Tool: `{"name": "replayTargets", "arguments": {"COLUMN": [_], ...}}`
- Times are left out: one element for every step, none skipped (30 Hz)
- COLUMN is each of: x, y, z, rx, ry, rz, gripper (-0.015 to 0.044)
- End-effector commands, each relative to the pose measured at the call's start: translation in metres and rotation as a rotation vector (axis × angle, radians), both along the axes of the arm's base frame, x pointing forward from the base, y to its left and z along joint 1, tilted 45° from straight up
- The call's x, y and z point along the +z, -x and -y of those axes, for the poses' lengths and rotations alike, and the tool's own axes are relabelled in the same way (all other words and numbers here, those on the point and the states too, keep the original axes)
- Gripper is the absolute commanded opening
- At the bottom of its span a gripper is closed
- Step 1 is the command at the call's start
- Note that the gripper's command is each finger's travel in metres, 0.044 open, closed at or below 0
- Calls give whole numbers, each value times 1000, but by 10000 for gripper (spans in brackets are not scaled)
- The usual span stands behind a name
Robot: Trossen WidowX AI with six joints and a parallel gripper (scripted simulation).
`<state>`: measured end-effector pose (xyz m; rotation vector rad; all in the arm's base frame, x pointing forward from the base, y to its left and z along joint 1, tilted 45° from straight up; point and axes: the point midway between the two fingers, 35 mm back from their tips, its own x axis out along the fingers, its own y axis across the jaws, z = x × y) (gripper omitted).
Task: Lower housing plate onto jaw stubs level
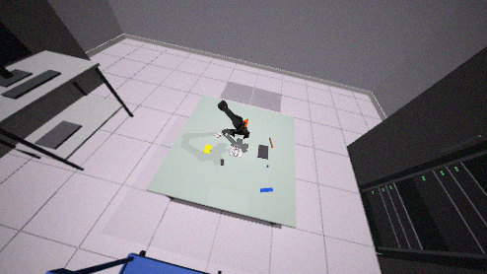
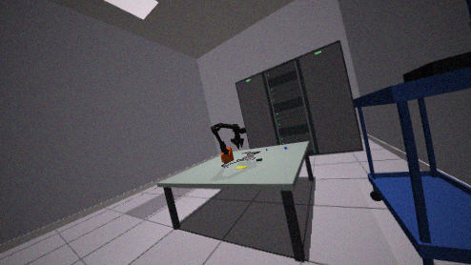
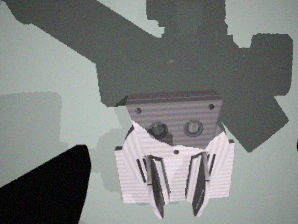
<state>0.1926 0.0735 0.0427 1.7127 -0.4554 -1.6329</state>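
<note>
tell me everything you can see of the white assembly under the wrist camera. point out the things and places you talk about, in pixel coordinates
The white assembly (image 1: 236, 152) (image 3: 176, 165) lies on the pale green tabletop (image 1: 212, 182) (image 2: 229, 179), its surface finely ribbed, like printed plastic. A thick straight bar spans one end, with two small holes. Two round pins sit beside it, with another small hole between and below them. Two dark-faced, pointed prongs stick out at the opposite end, apart. Shadow covers the bar end. Nothing grips it; whether its layers are fully seated, I cannot tell.
</note>
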Motion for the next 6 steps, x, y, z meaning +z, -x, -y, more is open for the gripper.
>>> {"name": "replayTargets", "arguments": {"x": [0,0,0,0,0,0], "y": [1,1,1,1,1,1], "z": [0,0,0,0,0,0], "rx": [-5,-5,-5,-5,-5,-5], "ry": [-3,-3,-3,-3,-3,-3], "rz": [0,0,0,0,0,0], "gripper": [440,440,440,440,440,440]}}
